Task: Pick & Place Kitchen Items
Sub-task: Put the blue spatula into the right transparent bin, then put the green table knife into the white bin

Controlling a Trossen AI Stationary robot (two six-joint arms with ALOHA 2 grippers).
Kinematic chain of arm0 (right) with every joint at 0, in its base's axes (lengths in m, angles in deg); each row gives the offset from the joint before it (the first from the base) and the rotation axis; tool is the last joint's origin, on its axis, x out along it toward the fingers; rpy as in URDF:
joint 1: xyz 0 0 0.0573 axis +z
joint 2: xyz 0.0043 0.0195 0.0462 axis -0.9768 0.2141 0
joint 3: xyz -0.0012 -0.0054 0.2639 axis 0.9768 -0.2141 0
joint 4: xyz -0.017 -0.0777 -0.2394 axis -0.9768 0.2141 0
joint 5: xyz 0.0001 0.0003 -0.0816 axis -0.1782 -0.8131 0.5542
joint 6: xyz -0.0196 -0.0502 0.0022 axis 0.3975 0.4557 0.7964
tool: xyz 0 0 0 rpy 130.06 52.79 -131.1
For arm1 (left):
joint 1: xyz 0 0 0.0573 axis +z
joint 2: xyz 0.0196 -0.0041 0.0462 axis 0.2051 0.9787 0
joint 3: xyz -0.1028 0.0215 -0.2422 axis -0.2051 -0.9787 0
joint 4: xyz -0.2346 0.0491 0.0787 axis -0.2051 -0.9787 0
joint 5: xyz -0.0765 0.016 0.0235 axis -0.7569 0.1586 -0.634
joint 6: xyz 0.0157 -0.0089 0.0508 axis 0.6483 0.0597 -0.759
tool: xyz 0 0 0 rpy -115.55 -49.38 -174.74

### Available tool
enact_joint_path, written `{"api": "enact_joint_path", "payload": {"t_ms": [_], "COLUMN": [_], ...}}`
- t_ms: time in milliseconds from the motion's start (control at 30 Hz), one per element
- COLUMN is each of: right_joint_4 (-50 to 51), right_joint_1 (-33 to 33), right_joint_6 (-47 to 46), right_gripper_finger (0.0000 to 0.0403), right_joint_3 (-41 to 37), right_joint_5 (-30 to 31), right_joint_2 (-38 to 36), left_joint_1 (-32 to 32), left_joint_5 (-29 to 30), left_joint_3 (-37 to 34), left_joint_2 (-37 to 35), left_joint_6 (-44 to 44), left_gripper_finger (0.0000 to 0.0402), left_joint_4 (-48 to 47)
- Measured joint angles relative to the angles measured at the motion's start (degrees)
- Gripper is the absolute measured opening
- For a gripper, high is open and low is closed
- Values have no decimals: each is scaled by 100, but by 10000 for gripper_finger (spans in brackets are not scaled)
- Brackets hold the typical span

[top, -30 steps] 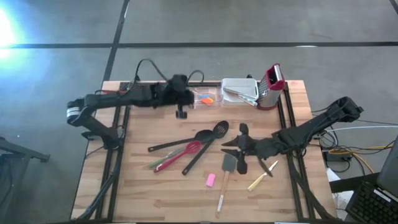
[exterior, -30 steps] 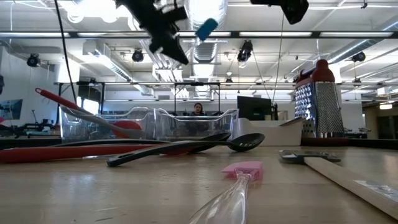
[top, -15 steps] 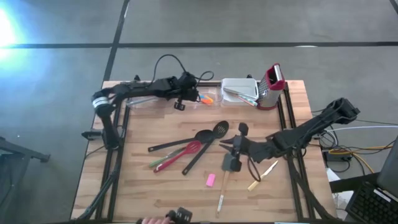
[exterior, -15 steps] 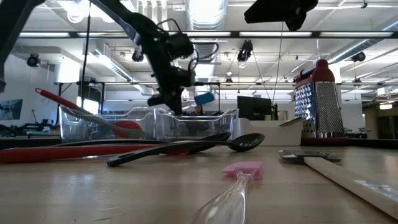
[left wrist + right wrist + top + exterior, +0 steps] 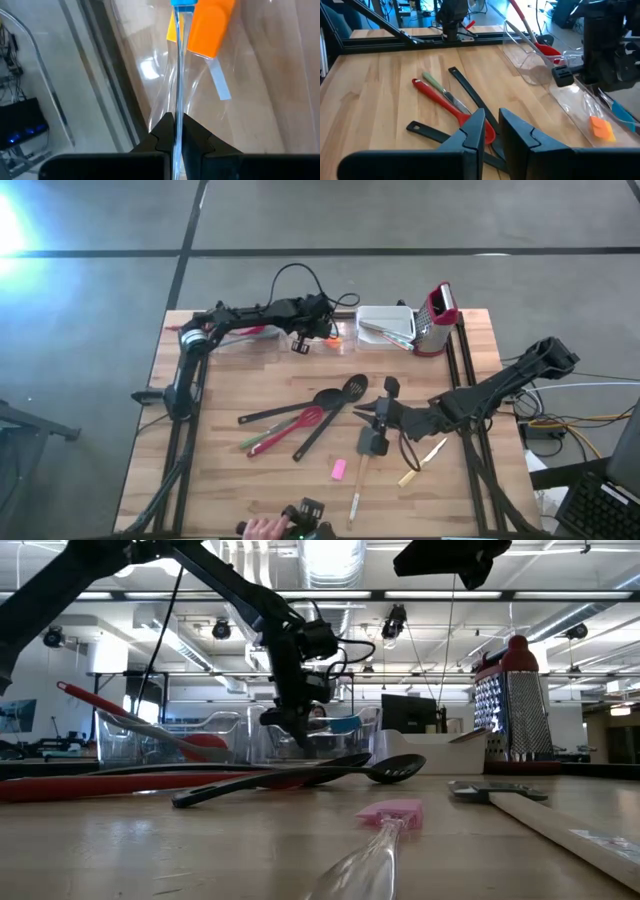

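My left gripper (image 5: 299, 345) (image 5: 290, 721) is at the table's far middle, over the clear tub (image 5: 235, 342), shut on a blue scraper (image 5: 345, 723) with a clear handle. The blue head (image 5: 181, 2) is up near the tub's rim, beside an orange scraper (image 5: 210, 25) lying in it. My right gripper (image 5: 376, 416) (image 5: 491, 125) hangs above the table's right middle. Its fingers stand a narrow gap apart with nothing between them. Below it lie a grey scraper (image 5: 369, 442), black spoons (image 5: 338, 394), a red utensil (image 5: 300, 423) and a pink scraper (image 5: 339, 469). My left gripper pinches the scraper's clear handle (image 5: 176, 107) between its two fingers, which lie along the handle. It slants down toward the tub from the table's left. The scraper points away from the fingers, head near the tub's rim. The head does not touch the tub's floor.
A white tub (image 5: 385, 325) with utensils and a steel grater (image 5: 437, 315) stand at the far right. A red utensil leans in the clear tub. A yellow-handled knife (image 5: 414, 471) lies near the right rail. A person's hand (image 5: 262, 528) shows at the near edge.
My left gripper has come down and gone toward the table's far right, tipping further downward. It carried the blue scraper from high above the table down to the clear tub beside the orange scraper.
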Motion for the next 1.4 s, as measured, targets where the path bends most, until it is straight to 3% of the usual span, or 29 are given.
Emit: {"api": "enact_joint_path", "payload": {"t_ms": [333,600,933,1200,1300,1400], "right_joint_4": [2,0,-7,-18,-39,-39], "right_joint_1": [0,-2,0,-1,-1,0], "right_joint_6": [0,-1,-27,-66,-67,-68], "right_gripper_finger": [43,43,43,43,45,43], "right_joint_3": [-2,-4,-21,-46,-46,-46], "right_joint_5": [2,9,87,90,93,94], "right_joint_2": [0,1,2,2,2,2], "left_joint_1": [-20,-114,-225,-894,-1310,-1767], "left_joint_5": [419,1213,1227,1029,746,35], "left_joint_3": [205,205,203,203,203,204], "left_joint_2": [4,-433,-1935,-3706,-4301,-4780], "left_joint_6": [316,293,921,2460,3330,4084], "left_gripper_finger": [114,134,135,135,135,135], "left_joint_4": [-95,-91,299,18,-318,-840]}}
